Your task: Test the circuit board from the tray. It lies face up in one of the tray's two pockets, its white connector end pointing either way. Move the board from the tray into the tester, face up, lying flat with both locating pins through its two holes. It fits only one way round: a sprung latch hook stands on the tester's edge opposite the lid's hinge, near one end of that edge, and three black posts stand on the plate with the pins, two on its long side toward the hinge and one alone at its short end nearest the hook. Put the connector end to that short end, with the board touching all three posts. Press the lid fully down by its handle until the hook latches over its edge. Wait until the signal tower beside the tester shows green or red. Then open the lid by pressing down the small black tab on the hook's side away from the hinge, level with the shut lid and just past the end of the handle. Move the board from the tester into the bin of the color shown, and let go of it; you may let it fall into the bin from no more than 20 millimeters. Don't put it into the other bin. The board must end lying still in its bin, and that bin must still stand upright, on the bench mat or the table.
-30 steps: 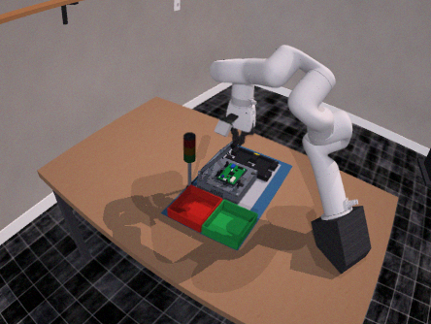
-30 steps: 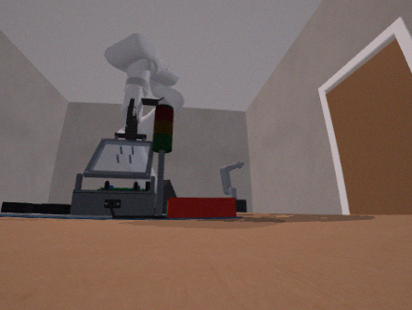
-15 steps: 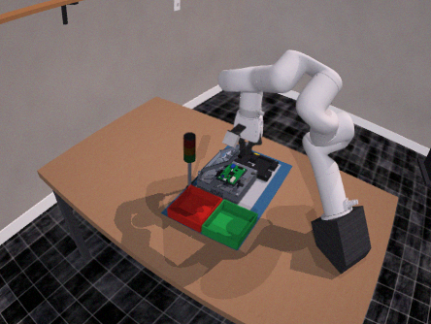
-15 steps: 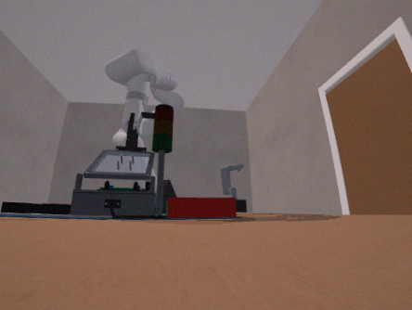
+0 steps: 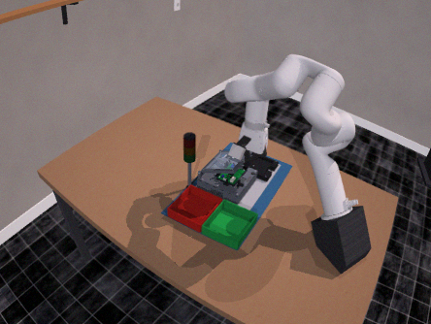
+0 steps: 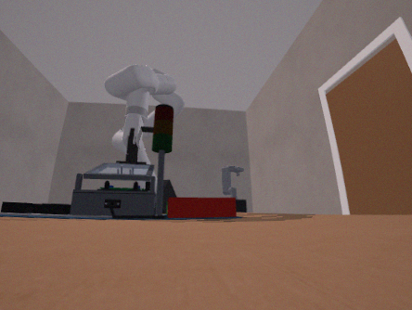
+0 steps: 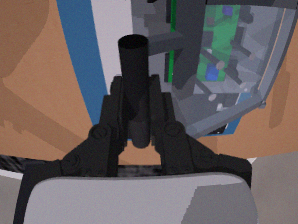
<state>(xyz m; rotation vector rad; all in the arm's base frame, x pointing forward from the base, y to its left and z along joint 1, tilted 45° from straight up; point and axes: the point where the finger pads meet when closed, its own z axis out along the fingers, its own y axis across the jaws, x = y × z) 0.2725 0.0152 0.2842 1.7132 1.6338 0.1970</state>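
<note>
At the left, the signal tower (image 5: pixel 189 145) looks unlit on every segment, so I judge the test has not begun and my job now is closing the lid. Next along is the tester (image 5: pixel 210 185), with the circuit board (image 7: pixel 220 35) lying face up inside it under the clear lid (image 6: pixel 118 171). From the low side view the lid sits tilted, handle side up, with a gap above the tester body. My fingers are closed down narrow on the lid's dark handle (image 7: pixel 135 56). To do this well I should push straight down through the handle, not sideways, keep the grip firm so the bar cannot roll, and go on until the hook, which I cannot pick out here, catches the lid's edge.
</note>
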